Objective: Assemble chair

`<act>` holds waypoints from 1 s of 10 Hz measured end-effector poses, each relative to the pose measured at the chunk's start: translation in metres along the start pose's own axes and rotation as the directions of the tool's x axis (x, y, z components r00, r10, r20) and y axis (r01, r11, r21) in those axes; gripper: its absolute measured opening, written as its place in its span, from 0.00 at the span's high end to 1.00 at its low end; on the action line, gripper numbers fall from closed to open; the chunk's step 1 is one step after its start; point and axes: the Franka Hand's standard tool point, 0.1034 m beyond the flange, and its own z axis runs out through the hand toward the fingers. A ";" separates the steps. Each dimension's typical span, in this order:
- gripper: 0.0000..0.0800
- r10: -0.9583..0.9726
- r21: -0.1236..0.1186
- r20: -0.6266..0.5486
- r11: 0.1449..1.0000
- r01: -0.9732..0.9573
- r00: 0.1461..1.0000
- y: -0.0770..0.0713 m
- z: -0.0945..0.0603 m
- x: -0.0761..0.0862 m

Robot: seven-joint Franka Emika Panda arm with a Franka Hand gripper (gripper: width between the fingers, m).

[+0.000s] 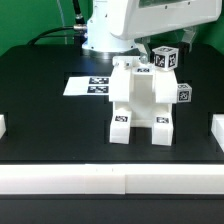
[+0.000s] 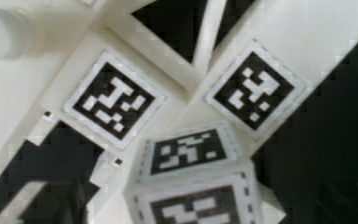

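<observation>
The chair [image 1: 138,100] stands in the middle of the black table as a blocky white structure. It has two tagged feet at the front and tagged pieces [image 1: 165,57] at its upper back. My gripper [image 1: 133,62] hangs from the white arm right over the chair's top, and its fingers show dark against the green wall. The wrist view is filled at close range by the chair's white bars and several tag stickers [image 2: 114,97]. No finger shows clearly there, but the jaws are open and hold nothing.
The marker board [image 1: 90,85] lies flat on the exterior view's left behind the chair. A white rail [image 1: 110,180] runs along the front edge. White blocks stand at the left [image 1: 3,126] and right [image 1: 215,130] edges.
</observation>
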 end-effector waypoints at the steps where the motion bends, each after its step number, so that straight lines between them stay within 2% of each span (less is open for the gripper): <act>1: 0.19 0.001 0.000 0.000 1.000 -0.001 1.000 0.000 0.000 0.000; 3: 0.53 0.017 0.000 0.000 1.000 -0.017 1.000 0.001 0.000 0.000; 4: 0.53 0.033 0.000 0.000 0.999 -0.033 0.999 0.001 0.000 0.000; 5: 0.64 0.058 0.001 -0.001 0.998 -0.058 0.998 0.000 0.000 0.000; 8: 0.64 0.343 0.005 -0.001 0.939 -0.343 0.939 0.000 0.000 0.000; 10: 0.64 0.553 0.007 0.003 0.833 -0.553 0.833 -0.001 0.001 0.000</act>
